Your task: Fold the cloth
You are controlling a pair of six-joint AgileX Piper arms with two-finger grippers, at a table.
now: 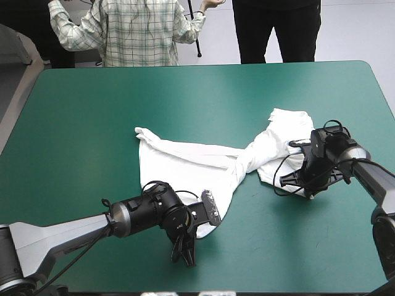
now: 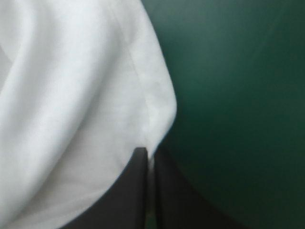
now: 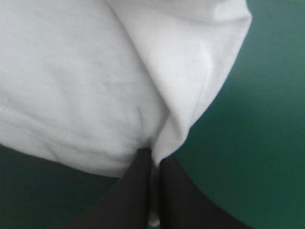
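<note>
The white T-shirt [image 1: 203,160] lies stretched and twisted across the middle of the teal-green table, one end toward the near left, the other at the right. My left gripper [image 1: 207,216] is shut on the T-shirt at its near corner; in the left wrist view the black fingers [image 2: 138,191] meet with a hem of the T-shirt [image 2: 71,95] pinched between them. My right gripper [image 1: 302,179] is shut on the T-shirt at its right end; in the right wrist view a fold of the T-shirt [image 3: 119,71] runs into the gripper [image 3: 155,160].
Bare teal-green cover [image 1: 185,98] lies beyond the T-shirt toward the far edge and at the near right [image 1: 296,246]. A person in a checked shirt [image 1: 133,31] stands just past the far edge, not over the table.
</note>
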